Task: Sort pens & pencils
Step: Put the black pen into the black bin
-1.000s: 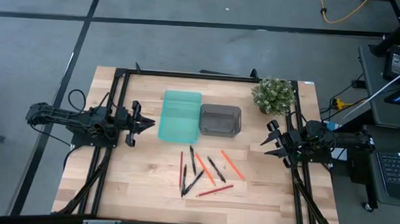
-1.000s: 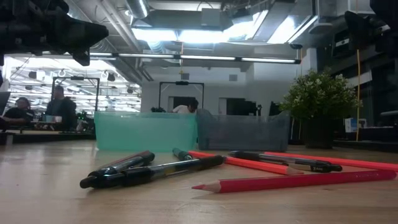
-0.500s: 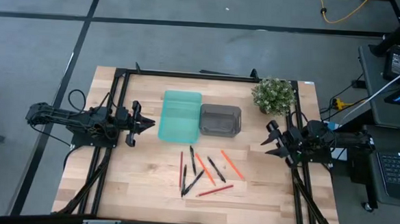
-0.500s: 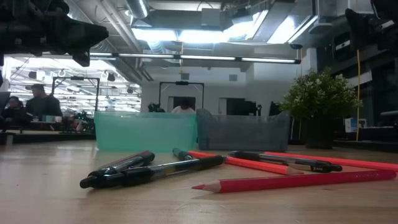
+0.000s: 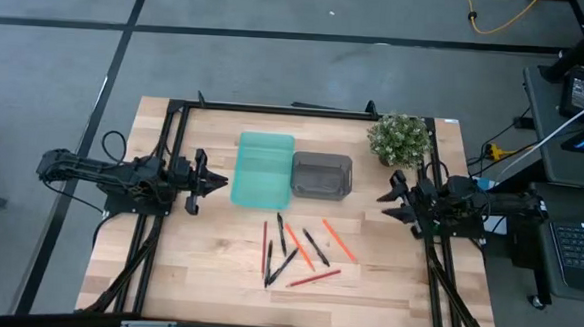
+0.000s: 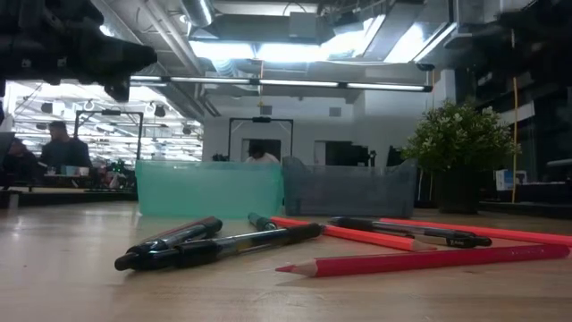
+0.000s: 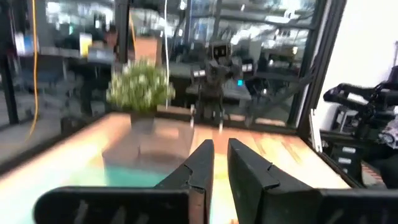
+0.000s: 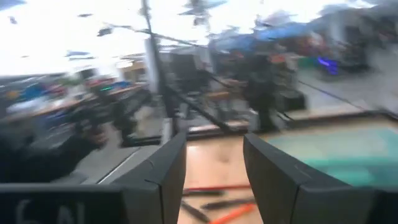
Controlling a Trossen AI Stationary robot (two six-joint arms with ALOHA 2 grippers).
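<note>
Pens & pencils (image 5: 300,252) scattered on table (image 5: 206,279), no legible writing

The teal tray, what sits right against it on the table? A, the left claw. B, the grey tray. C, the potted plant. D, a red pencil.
B: in the high view the grey tray butts against the teal tray, side by side, while everything else lies apart from it.

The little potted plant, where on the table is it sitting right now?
From above, the potted plant stands at the table's far right corner, just right of the grey tray and just beyond the right gripper.
</note>
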